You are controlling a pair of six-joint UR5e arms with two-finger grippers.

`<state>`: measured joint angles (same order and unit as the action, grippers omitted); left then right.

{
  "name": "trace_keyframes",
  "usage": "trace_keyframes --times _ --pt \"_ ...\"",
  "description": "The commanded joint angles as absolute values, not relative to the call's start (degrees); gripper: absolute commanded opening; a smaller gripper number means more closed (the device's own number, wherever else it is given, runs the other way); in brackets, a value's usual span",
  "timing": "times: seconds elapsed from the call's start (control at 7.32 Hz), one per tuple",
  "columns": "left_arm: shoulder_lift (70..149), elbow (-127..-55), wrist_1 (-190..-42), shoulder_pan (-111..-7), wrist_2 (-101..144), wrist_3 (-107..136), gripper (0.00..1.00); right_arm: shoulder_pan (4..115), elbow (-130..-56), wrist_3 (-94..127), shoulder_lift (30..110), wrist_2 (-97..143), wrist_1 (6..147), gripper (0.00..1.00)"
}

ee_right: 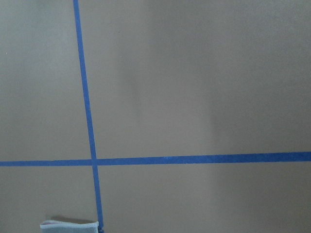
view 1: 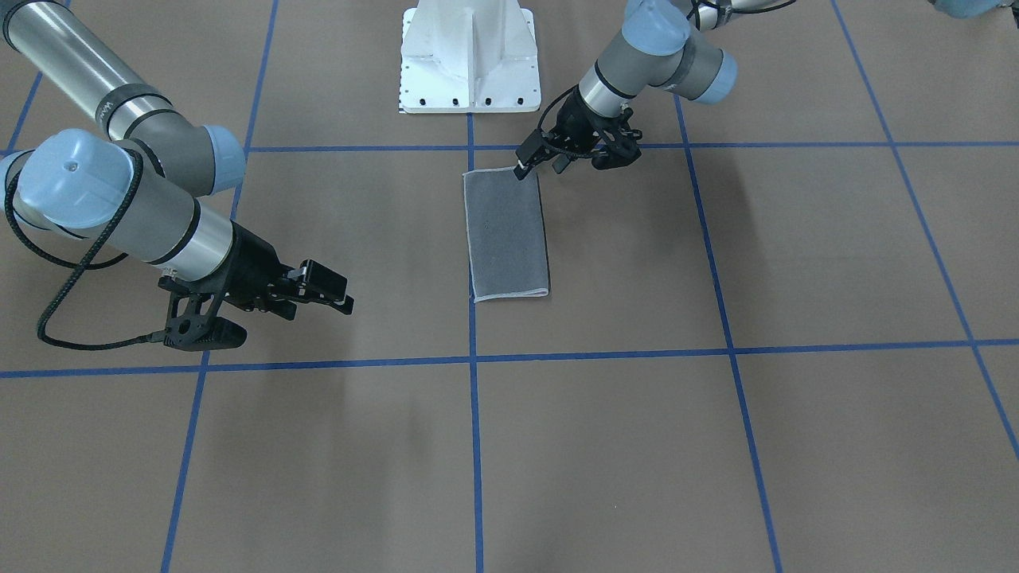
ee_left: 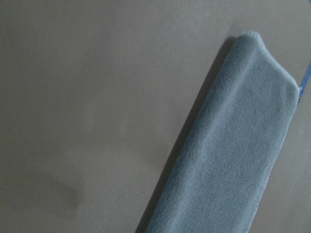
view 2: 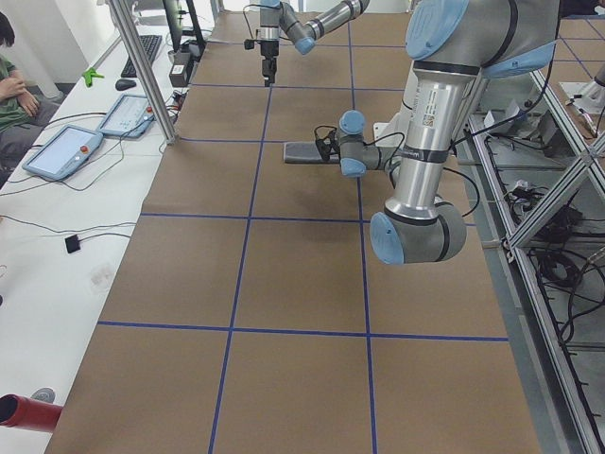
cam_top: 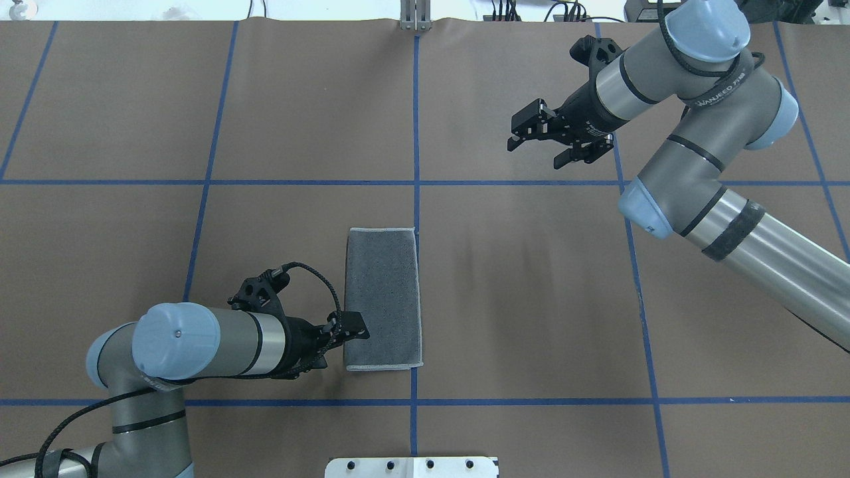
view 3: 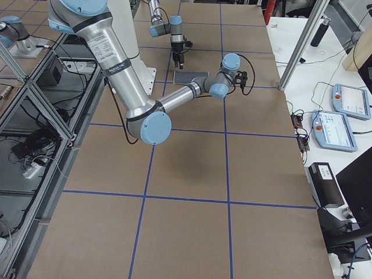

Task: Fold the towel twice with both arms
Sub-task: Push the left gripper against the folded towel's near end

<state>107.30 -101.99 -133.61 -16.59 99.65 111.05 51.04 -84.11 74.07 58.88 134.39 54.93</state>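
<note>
The towel [view 1: 508, 239] [cam_top: 383, 299] lies flat on the brown table as a long narrow strip, grey face up, with light stitched edging. My left gripper [cam_top: 345, 342] [view 1: 541, 167] hovers low at the towel's corner nearest the robot on its left side, jaws open and one fingertip over the edge; the cloth is not lifted. The left wrist view shows the towel [ee_left: 233, 160] close below, with no fingers in frame. My right gripper [cam_top: 541, 143] [view 1: 322, 293] hangs open and empty over bare table, far from the towel. A towel corner [ee_right: 68, 225] shows in the right wrist view.
Blue tape lines [cam_top: 416, 133] grid the brown table cover. The white pedestal base [view 1: 470, 64] stands at the robot's edge. Beyond the far side are control pendants [view 2: 61, 151] [view 3: 349, 99], a metal post [view 2: 142, 66] and a seated person [view 2: 11, 90].
</note>
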Motion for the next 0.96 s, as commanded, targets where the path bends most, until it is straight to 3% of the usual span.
trace_keyframes --times 0.0,0.14,0.82 --pt "107.8 -101.7 -133.5 -14.4 98.9 111.4 0.99 51.0 -84.1 74.1 58.9 134.4 54.9 1.0" --pt "108.2 -101.4 -132.7 -14.0 98.9 111.4 0.99 51.0 -84.1 74.0 58.9 134.4 54.9 1.0" --pt "109.2 -101.0 -131.9 -13.8 98.9 111.4 0.69 51.0 -84.1 73.9 58.9 134.4 54.8 1.0"
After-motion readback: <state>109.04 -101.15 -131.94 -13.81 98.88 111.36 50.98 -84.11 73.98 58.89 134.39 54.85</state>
